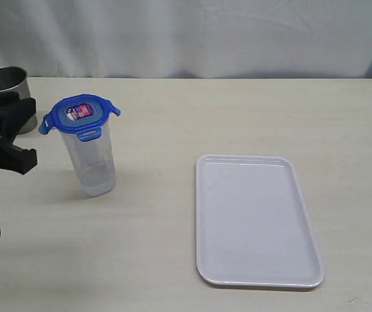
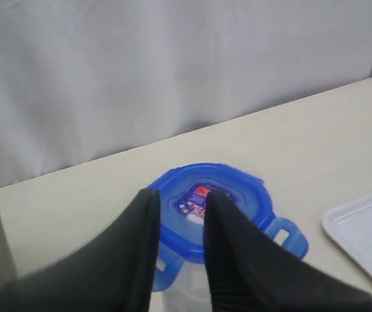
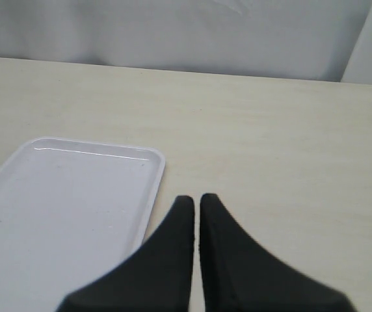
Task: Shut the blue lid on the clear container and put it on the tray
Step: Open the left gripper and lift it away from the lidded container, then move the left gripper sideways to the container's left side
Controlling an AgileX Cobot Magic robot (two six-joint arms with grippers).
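With the blue lid [image 1: 80,116] resting on the clear container [image 1: 95,162], the left tool [image 2: 182,199] stood slightly open, empty; right tool [image 3: 196,201] shut.

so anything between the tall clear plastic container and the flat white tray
Nothing visible: bare tabletop lies between the tall clear plastic container and the flat white tray. The grey metal cup is on its other side.

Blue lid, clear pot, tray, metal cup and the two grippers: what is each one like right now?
tray: flat on the table, nothing on it.
clear container: upright on the table, off the tray.
blue lid: sitting on the clear container, side flaps sticking out.
metal cup: upright, open top.
left gripper: slightly open, holding nothing.
right gripper: shut, holding nothing.
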